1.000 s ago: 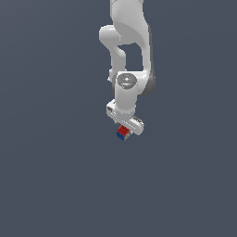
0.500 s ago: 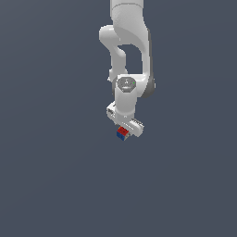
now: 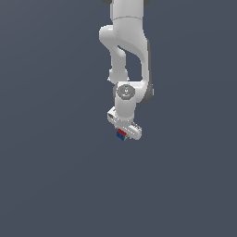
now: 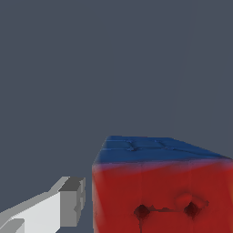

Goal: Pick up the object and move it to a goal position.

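Exterior view puts the cube [image 3: 121, 134] under the white hand [image 3: 123, 133], not yet held; the grip is still open. You are lowering the hand to grasp it. Next, finish lining up and close the fingers on the cube, then move toward the goal, which no marker shows.

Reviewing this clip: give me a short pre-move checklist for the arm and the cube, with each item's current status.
1. Cube sits at the gripper, under the white hand: ok.
2. One finger lies close beside the cube's red face: ok; actual contact: not yet.
3. Second finger on the opposite side: cannot tell, not in view.
4. Cube lifted off the surface: not yet; it has stayed where it was.
5. Goal position marked: not ok, no marker in either view.
6. Obstacles near the arm: ok, none seen.
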{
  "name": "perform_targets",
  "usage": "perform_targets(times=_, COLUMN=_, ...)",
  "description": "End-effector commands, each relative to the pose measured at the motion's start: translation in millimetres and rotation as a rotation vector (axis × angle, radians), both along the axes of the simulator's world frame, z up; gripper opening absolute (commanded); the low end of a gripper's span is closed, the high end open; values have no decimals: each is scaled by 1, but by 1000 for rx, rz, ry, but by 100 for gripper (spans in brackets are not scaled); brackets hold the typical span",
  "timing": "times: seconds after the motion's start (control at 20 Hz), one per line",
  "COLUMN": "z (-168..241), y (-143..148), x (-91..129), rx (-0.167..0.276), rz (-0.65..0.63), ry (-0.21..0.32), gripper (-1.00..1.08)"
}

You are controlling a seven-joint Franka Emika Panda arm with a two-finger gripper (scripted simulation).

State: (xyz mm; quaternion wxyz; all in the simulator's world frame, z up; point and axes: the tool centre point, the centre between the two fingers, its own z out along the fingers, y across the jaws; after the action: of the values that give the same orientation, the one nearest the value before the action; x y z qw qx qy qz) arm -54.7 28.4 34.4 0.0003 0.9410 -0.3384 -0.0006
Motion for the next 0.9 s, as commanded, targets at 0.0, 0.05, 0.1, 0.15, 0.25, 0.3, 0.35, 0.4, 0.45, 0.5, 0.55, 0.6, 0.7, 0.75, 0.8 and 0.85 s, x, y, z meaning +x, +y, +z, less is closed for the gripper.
perform_targets(times=0.0, z=-1, y=0, x=1, rx=0, rz=0, ry=-1, gripper=-100)
perform_targets(times=0.05, z=-1, y=0, x=1, rx=0, rz=0, ry=-1, gripper=-100)
perform_targets(times=0.1, z=-1, y=0, x=1, rx=0, rz=0, ry=-1, gripper=-100)
perform_targets(times=0.15, z=-1, y=0, x=1, rx=0, rz=0, ry=-1, gripper=-100)
perform_targets(times=0.25, z=-1, y=0, x=1, rx=0, rz=0, ry=-1, gripper=-100)
perform_targets(times=0.3, z=-1, y=0, x=1, rx=0, rz=0, ry=-1, gripper=-100)
perform_targets(times=0.35, z=-1, y=0, x=1, rx=0, rz=0, ry=-1, gripper=-100)
perform_targets(times=0.4, z=-1, y=0, x=1, rx=0, rz=0, ry=-1, gripper=-100)
perform_targets(times=0.45, z=-1, y=0, x=1, rx=0, rz=0, ry=-1, gripper=-100)
perform_targets(times=0.5, z=0, y=1, x=1, rx=1, rz=0, ry=-2, gripper=-100)
perform_targets(times=0.55, z=0, y=1, x=1, rx=1, rz=0, ry=-2, gripper=-100)
perform_targets(times=0.6, z=1, y=1, x=1, rx=1, rz=0, ry=-2, gripper=-100)
perform_targets(times=0.7, z=4, y=1, x=2, rx=1, rz=0, ry=-2, gripper=-100)
perform_targets(times=0.75, z=6, y=1, x=3, rx=1, rz=0, ry=-2, gripper=-100)
perform_targets(times=0.8, z=9, y=2, x=4, rx=1, rz=0, ry=-2, gripper=-100)
perform_targets(times=0.85, z=13, y=2, x=5, rx=1, rz=0, ry=-2, gripper=-100)
